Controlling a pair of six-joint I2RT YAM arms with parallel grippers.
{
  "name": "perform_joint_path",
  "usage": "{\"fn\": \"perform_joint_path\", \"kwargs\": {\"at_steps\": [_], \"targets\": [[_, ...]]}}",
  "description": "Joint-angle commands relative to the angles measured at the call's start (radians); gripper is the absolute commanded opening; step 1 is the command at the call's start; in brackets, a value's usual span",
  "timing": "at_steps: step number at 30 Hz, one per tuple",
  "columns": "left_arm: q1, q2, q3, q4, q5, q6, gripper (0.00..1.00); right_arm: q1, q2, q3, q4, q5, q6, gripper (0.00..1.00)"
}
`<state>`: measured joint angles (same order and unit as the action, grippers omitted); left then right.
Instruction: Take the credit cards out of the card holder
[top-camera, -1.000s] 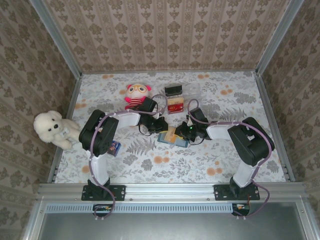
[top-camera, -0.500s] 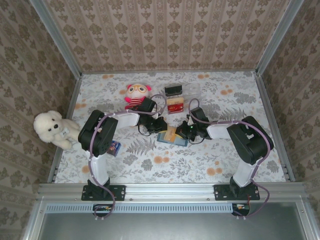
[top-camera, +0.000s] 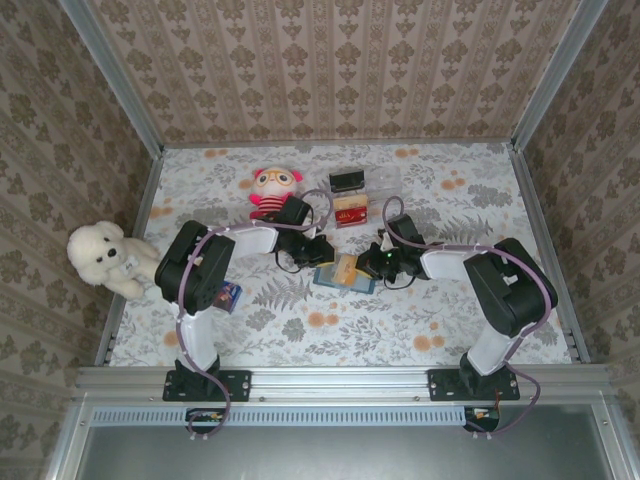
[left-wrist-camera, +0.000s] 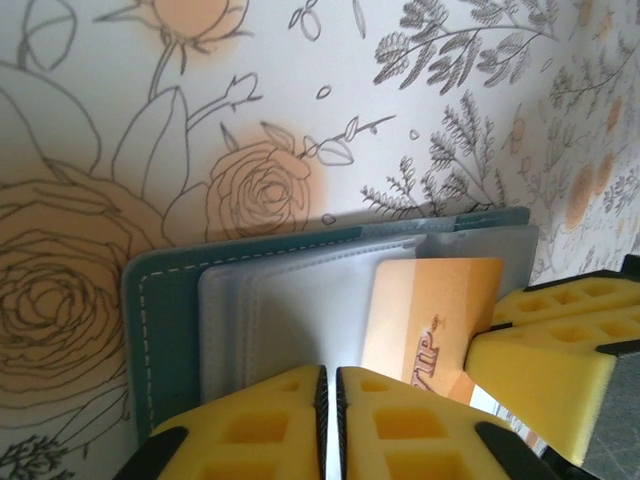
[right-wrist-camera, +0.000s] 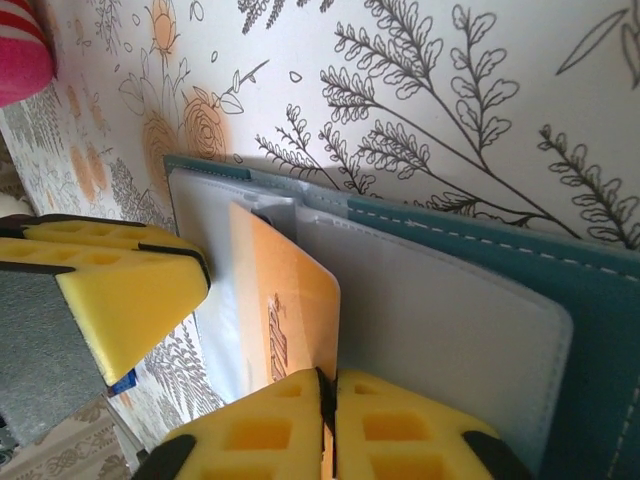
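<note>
At left, left gripper (left-wrist-camera: 330, 382) with fingers slightly apart, tips down on the clear sleeve of the card holder (left-wrist-camera: 165, 320), open flat at the middle of the table (left-wrist-camera: 300, 80). Thin, probably floppy, apt to lift. Orange-gold credit card (right-wrist-camera: 285, 290) half out of its slot: likely light, stiff, slick. Best taken by the free edge, there clamped in the right gripper (right-wrist-camera: 328, 385).

I read "VIP" printed on the orange-gold credit card (left-wrist-camera: 425, 300), just right of the left gripper (left-wrist-camera: 330, 400).
</note>
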<state>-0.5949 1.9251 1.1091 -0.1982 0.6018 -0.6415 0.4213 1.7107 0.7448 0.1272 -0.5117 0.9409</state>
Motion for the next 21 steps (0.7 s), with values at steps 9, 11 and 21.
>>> {"fn": "perform_joint_path", "kwargs": {"at_steps": [9,11,21], "targets": [[-0.034,0.042,-0.009,-0.167,-0.137,0.06,0.08,-0.002,0.093,-0.012,0.082,-0.06,0.029,0.22],[-0.034,0.042,-0.013,-0.171,-0.146,0.063,0.08,0.001,0.103,-0.009,0.086,-0.063,0.03,0.22],[-0.032,0.032,-0.016,-0.175,-0.154,0.07,0.07,-0.003,0.083,-0.022,0.084,-0.018,0.039,0.12]]}}
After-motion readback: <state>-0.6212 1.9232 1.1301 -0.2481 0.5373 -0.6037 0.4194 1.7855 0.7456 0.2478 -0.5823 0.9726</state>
